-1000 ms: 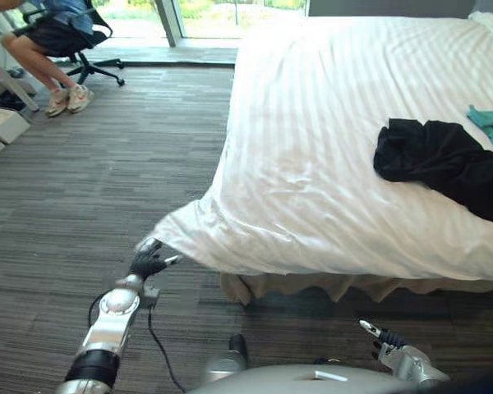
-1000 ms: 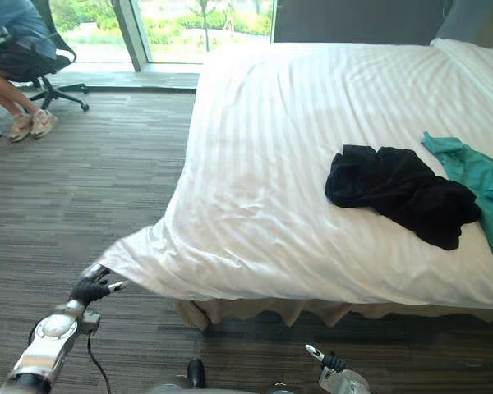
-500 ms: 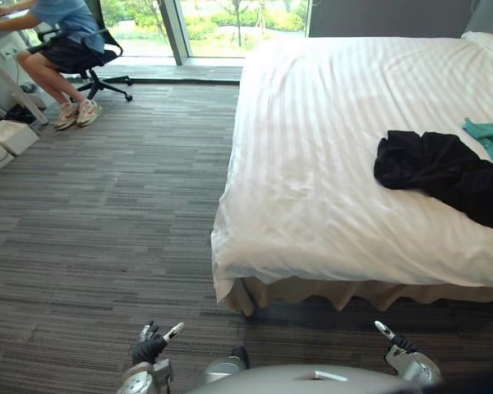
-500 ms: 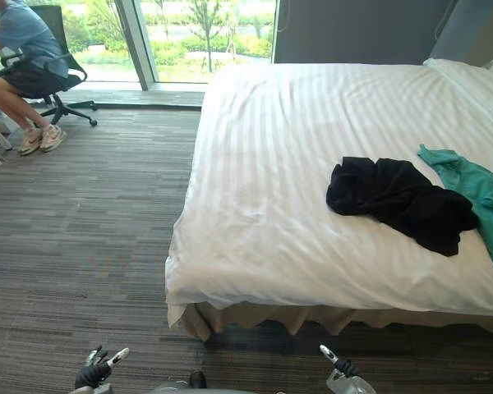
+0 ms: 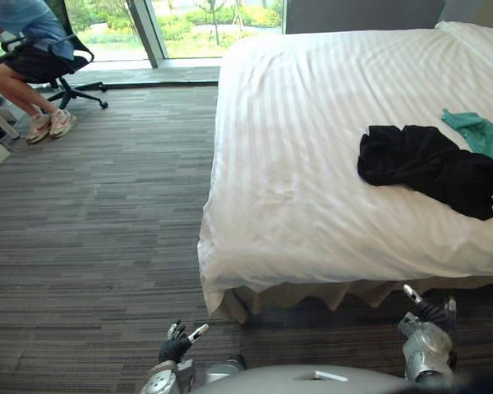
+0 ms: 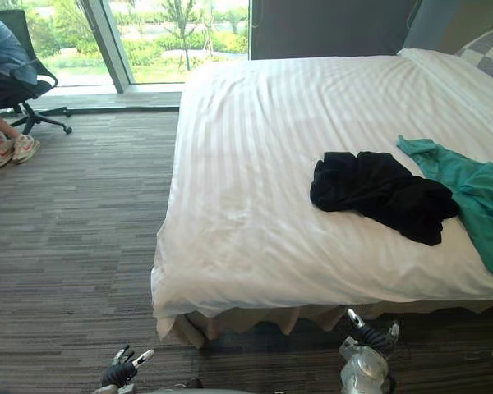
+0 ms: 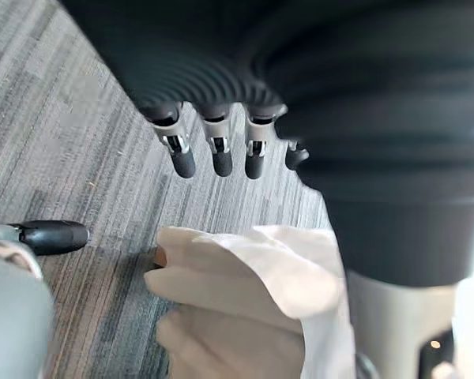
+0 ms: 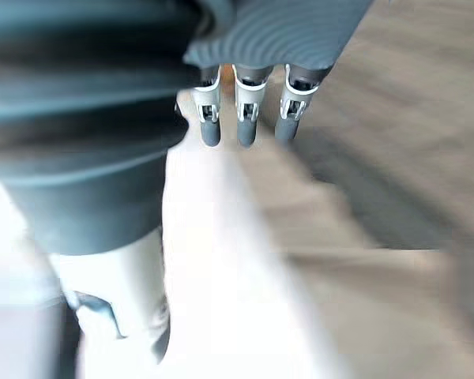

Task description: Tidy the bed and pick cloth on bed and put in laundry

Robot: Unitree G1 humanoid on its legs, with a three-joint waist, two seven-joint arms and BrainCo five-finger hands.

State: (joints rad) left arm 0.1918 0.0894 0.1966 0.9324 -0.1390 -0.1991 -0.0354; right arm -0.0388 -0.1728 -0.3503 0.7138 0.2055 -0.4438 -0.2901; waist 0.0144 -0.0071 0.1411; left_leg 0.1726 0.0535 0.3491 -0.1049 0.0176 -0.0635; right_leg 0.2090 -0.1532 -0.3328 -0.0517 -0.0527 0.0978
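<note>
Currently our left hand [image 5: 175, 348] and right hand [image 5: 431, 314] hang low, fingers straight, holding nothing. Black cloth [image 5: 427, 167] lies on the bed [image 5: 287, 205], well beyond our right hand, with teal cloth [image 5: 483, 135] just beside it.

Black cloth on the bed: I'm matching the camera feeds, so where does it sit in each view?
Left eye view: black cloth on the white cover, close to the picture's right edge.
Right eye view: black cloth right of centre, further from that edge.
Left wrist view: faces carpet and a pale fold of bedding.
Right wrist view: faces floor and a pale surface.
Shared landmark: the teal cloth beside it on its right.
</note>
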